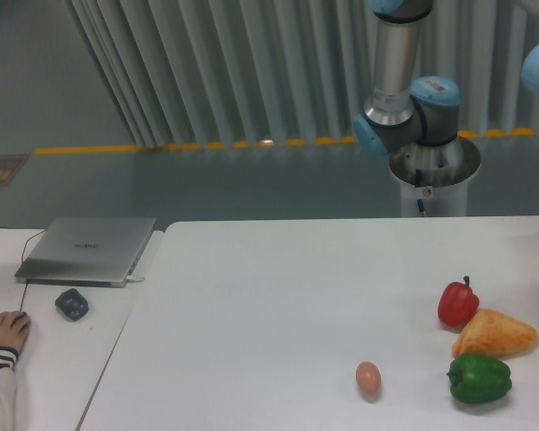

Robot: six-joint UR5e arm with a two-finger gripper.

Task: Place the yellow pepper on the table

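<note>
One fixed camera, no second view to compare. It sits off the near edge of the table (278,296), raised, looking down and across the worktop toward the far edge. The far edge crosses mid-frame; the near edge is cut off at the bottom. Left rounded corner visible, with the side desk (45,359) beyond it. Right edge runs out of frame. Arm base (431,171) stands behind the far edge, right of centre; floor and ribbed wall behind. Medium distance.
</note>
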